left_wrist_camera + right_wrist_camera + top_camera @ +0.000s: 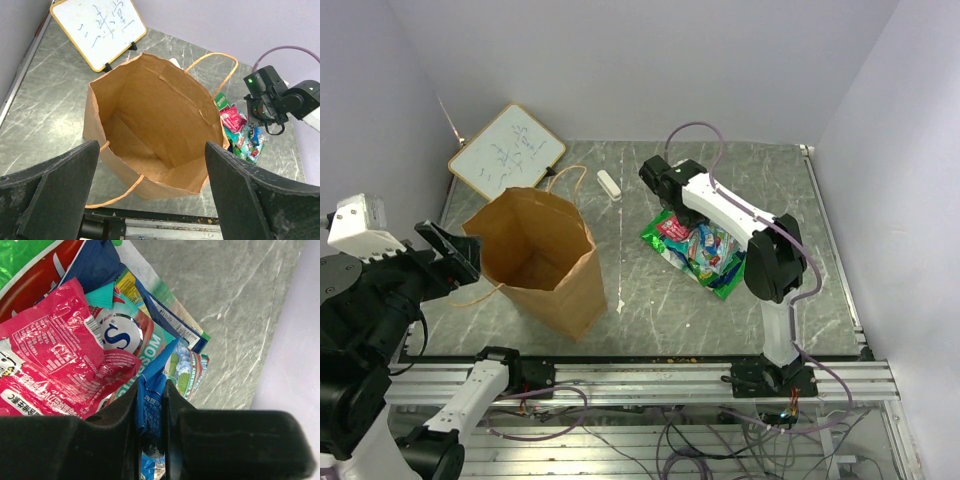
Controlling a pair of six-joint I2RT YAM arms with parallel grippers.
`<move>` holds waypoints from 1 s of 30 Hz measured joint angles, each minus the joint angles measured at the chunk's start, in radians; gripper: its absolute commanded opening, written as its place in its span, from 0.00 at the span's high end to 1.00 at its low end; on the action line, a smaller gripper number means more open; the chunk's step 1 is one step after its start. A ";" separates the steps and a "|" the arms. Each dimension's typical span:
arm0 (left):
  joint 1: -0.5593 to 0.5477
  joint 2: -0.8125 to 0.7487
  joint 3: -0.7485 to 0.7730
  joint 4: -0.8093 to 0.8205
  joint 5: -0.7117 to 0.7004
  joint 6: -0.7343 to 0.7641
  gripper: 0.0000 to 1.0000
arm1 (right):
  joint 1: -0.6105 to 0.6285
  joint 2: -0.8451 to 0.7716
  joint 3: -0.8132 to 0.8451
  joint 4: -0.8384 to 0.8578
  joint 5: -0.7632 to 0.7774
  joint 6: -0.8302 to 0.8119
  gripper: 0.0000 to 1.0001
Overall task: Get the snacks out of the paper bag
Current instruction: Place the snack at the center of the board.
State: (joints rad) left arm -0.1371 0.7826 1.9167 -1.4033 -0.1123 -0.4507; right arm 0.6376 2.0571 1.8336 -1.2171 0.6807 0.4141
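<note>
Right pincer (151,396) clamps blue packet (156,365), above snack pile (60,355); left pincer (150,150) spread wide.

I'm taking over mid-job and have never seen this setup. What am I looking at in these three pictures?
Two robot arms are bolted at the near edge of the table. The overhead picture looks down from behind them: left arm by the brown paper bag, right arm over a pile of snacks. A whiteboard and a small white block sit farther back. The other two pictures come from cameras on each wrist. The left one looks into the open bag between wide-open jaws; no packets show inside. The right one shows its jaws shut on the edge of a blue packet, beside a red packet.
</note>
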 measured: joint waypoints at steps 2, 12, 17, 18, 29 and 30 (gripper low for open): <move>-0.007 0.010 0.019 0.000 -0.001 0.006 0.03 | 0.000 0.009 0.003 0.005 -0.002 -0.003 0.89; -0.035 0.015 0.038 0.026 -0.013 0.006 0.03 | 0.000 0.047 0.021 0.014 -0.011 -0.003 0.84; -0.045 0.015 0.038 0.031 -0.016 0.005 0.03 | 0.001 0.061 0.040 0.017 -0.009 -0.008 0.83; -0.045 0.015 0.038 0.032 -0.018 0.003 0.03 | 0.001 0.061 0.040 0.018 -0.008 -0.009 0.82; -0.057 0.014 0.019 0.047 -0.017 -0.018 0.03 | 0.002 0.061 0.028 0.048 0.005 -0.027 0.61; -0.057 0.013 0.015 0.047 -0.017 -0.020 0.04 | 0.002 0.061 0.027 0.051 0.004 -0.029 0.61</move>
State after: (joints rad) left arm -0.1940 0.7956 1.9320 -1.3567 -0.1291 -0.4709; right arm 0.6392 2.1185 1.8610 -1.1656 0.6846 0.3847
